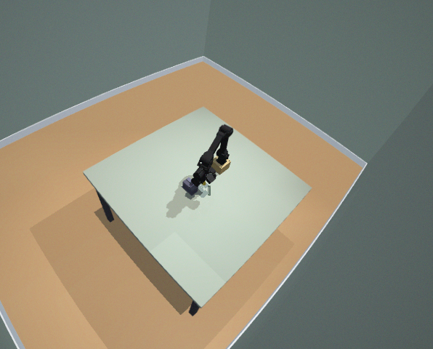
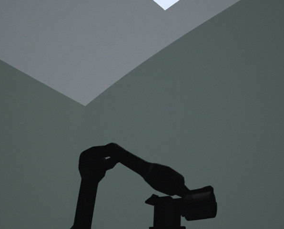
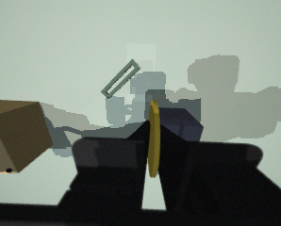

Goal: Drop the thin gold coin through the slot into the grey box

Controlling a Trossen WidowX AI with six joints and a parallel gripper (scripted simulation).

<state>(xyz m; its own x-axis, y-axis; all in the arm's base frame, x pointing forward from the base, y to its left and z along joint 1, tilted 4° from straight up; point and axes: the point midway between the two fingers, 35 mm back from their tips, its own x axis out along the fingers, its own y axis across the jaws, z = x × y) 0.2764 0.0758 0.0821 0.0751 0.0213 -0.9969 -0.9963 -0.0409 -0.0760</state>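
Note:
The gold coin (image 1: 203, 183) (image 3: 154, 151) is held edge-on between the fingers of my gripper (image 1: 203, 180) (image 3: 150, 124), which is shut on it. The coin stands out past the fingertips in the wrist view. The green holder (image 3: 118, 76) (image 1: 210, 190) lies on the table, empty, and turned diagonally in the wrist view. The grey box (image 1: 189, 186) (image 3: 191, 123) looks purplish; in the wrist view it is below and right of the holder, partly hidden behind the right finger. Its slot is hard to make out. The fingers are not visible in the exterior view.
A tan block (image 1: 221, 166) (image 3: 31, 132) stands by the arm's base, at the left in the wrist view. The arm (image 1: 213, 146) (image 2: 161, 176) reaches over the pale table (image 1: 246, 225). Shadows of the arm fall around the box and holder.

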